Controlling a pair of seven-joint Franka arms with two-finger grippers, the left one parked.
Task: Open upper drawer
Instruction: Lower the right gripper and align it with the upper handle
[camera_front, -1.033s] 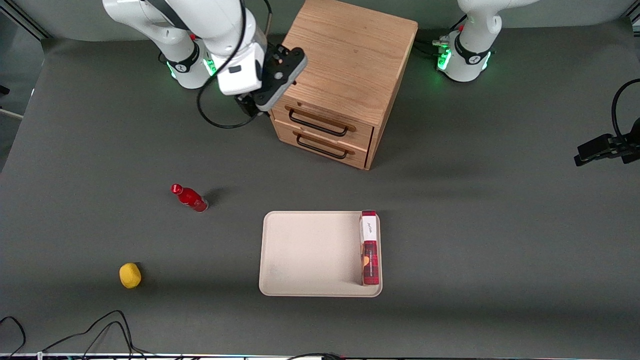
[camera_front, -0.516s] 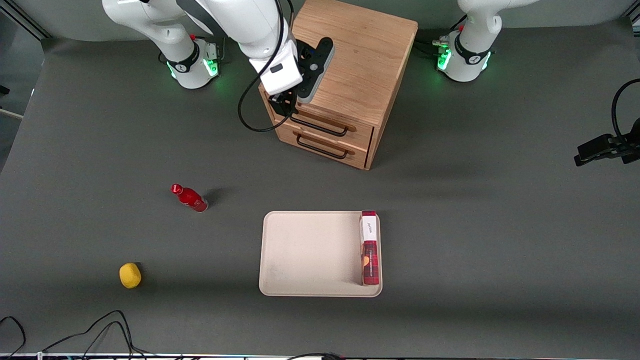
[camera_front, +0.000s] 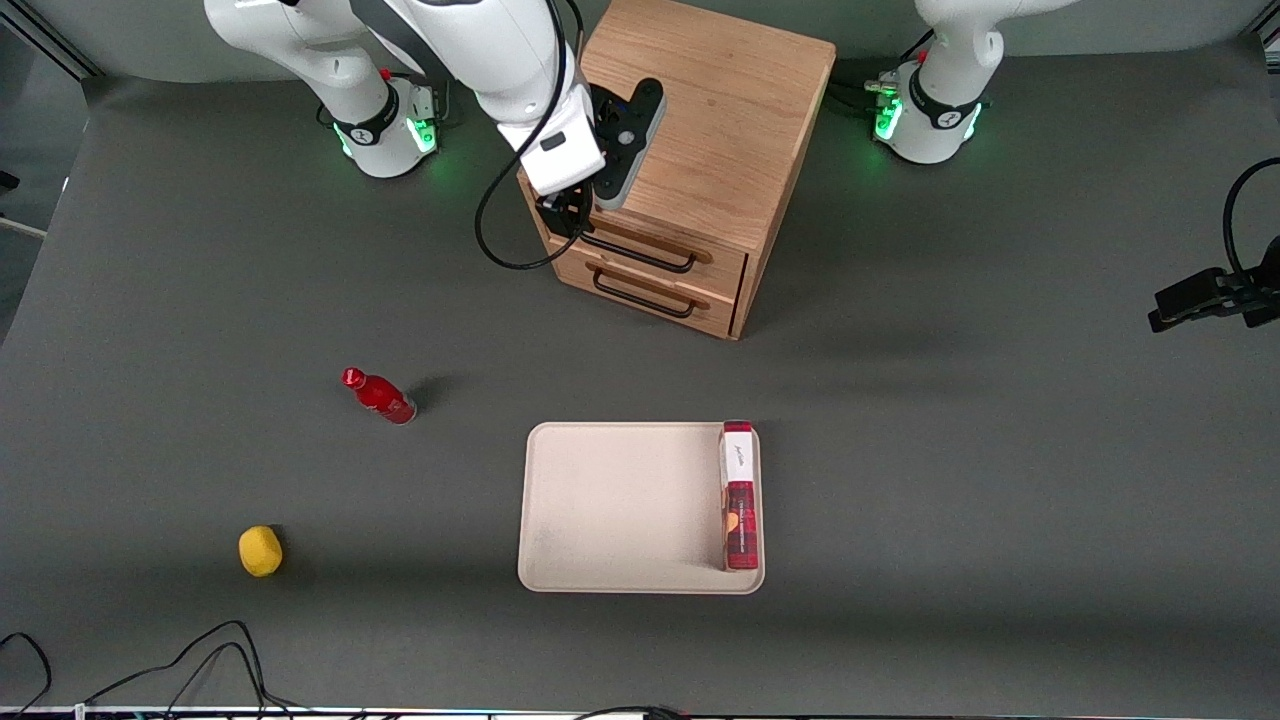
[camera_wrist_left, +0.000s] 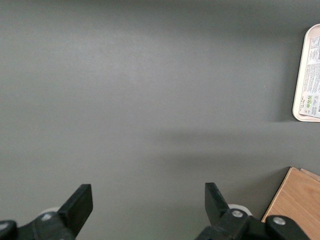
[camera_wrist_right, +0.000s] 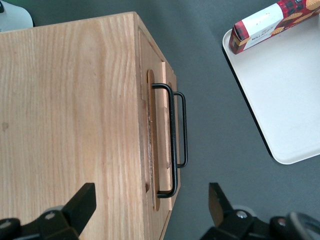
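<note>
The oak cabinet (camera_front: 700, 120) stands at the back of the table. Its upper drawer (camera_front: 655, 243) sits flush in the cabinet front, with a thin black bar handle (camera_front: 636, 254) across it. My right gripper (camera_front: 566, 214) hovers open over the cabinet's front top corner at the working arm's end, just above that end of the handle. In the right wrist view the black fingers (camera_wrist_right: 79, 206) straddle the top edge of the drawer (camera_wrist_right: 159, 100), and the handle (camera_wrist_right: 173, 140) runs away from the gripper (camera_wrist_right: 149, 207), untouched.
The bottom drawer (camera_front: 640, 290) with its own handle (camera_wrist_right: 184, 130) lies under the upper one. Nearer the front camera are a beige tray (camera_front: 620, 505) holding a red box (camera_front: 739, 495), a red bottle (camera_front: 380, 396) and a yellow lump (camera_front: 260, 551).
The gripper swung from beside the cabinet onto its front top corner, over the end of the upper handle, then barely shifted. The drawer has not moved.
</note>
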